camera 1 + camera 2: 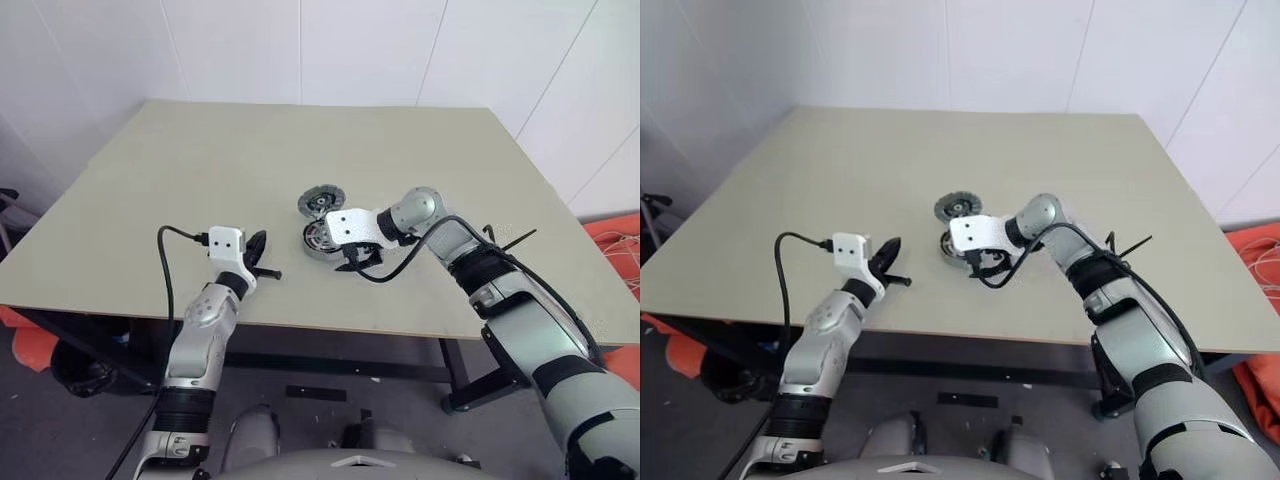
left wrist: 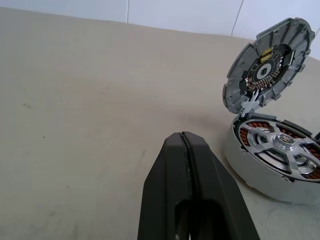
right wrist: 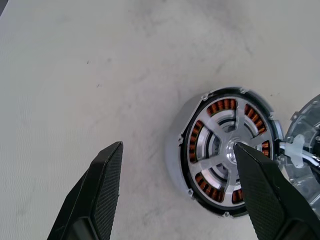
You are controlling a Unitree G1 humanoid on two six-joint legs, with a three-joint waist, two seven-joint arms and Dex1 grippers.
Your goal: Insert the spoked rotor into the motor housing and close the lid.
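Note:
The motor housing (image 3: 174, 143) sits near the middle of the table, its copper-brown windings ringing the spoked rotor (image 3: 218, 156), which lies seated inside it. The lid (image 2: 270, 62), a ribbed grey disc with a dark centre, stands tilted up on a hinge at the housing's far side. My right gripper (image 3: 178, 147) hovers open just over the housing (image 1: 318, 240), pointing down, one finger (image 3: 260, 185) over the rotor's hub and the other to the side over bare table. My left gripper (image 2: 182, 137) rests shut and level, a short way to the housing's left, holding nothing.
The beige table (image 1: 200, 160) has open room to the left and behind the housing. Its front edge runs just below both grippers. A black cable (image 1: 165, 260) loops off my left wrist. Orange items (image 1: 615, 235) lie on the floor at the right.

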